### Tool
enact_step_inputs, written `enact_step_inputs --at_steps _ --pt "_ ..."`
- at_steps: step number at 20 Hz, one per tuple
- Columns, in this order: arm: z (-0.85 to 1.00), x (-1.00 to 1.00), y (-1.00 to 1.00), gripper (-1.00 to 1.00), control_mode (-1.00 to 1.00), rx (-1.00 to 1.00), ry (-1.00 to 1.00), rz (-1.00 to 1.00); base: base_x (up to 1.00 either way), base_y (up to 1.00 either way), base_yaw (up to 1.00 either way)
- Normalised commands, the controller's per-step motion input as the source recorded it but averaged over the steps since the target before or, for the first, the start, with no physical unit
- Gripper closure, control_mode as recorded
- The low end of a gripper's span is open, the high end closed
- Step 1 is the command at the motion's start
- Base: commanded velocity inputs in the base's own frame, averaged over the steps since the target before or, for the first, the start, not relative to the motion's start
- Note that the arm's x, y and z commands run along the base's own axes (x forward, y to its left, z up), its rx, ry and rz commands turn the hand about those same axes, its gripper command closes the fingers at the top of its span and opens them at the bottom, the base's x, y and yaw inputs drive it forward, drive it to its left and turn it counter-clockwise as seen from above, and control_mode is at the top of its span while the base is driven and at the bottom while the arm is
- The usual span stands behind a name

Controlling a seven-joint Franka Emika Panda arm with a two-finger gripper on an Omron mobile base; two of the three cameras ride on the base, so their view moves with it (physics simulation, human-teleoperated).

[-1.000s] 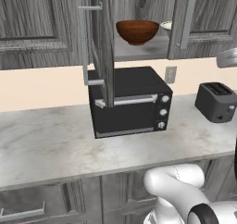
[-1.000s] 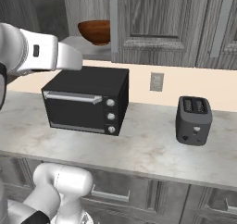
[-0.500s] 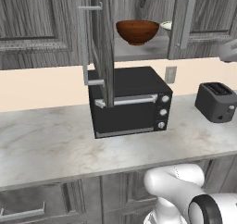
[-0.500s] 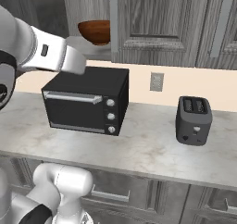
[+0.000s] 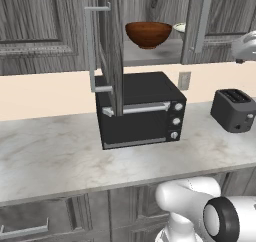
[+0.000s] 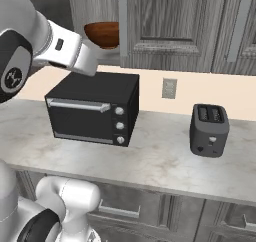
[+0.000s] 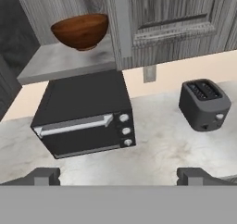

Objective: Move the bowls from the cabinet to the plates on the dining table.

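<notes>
**Wooden bowl on the open cabinet shelf, gripper spread wide and empty**

The brown bowl (image 5: pixel 148 34) is round and deep, glossy reddish-brown with a darker hollow. It sits upright on the pale shelf of the cabinet (image 5: pixel 45 31), whose left dark grey wood-grain door stands open, the right one shut, long silver bar handles showing on each. Just behind it at the right, a sliver of a pale bowl (image 5: pixel 180 27) peeks past the right door (most of it is hidden by that door).

Directly under the shelf stands a black toaster oven (image 5: pixel 140 111) on the marble counter (image 5: pixel 50 156), its top close beneath the shelf edge. A dark toaster (image 5: pixel 233 110) sits well to the right, and a wall outlet (image 6: pixel 169 88) lies between the two.

In the hand view the gripper (image 7: pixel 120 176) has its two tips far apart with nothing between them, looking down at the oven from in front.
</notes>
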Motion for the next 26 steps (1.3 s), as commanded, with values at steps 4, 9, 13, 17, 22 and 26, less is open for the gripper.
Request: enact_step_inputs --at_steps 4,9,13,17,22,26 --pt "0.0 0.32 0.0 -1.0 -1.0 -0.02 0.0 0.0 0.0 0.0 0.0" --pt "0.0 0.21 -0.05 -1.0 -1.0 0.0 0.0 0.0 0.0 0.0 0.0" --pt "0.0 0.13 -0.09 -1.0 -1.0 0.0 0.0 0.0 0.0 0.0 0.0" --pt "0.0 0.12 -0.19 -1.0 -1.0 0.0 0.0 0.0 0.0 0.0 0.0" --pt "0.0 0.16 -0.12 -1.0 -1.0 0.0 0.0 0.0 0.0 0.0 0.0" --pt "0.0 0.22 0.0 -1.0 -1.0 0.0 0.0 0.0 0.0 0.0 0.0"
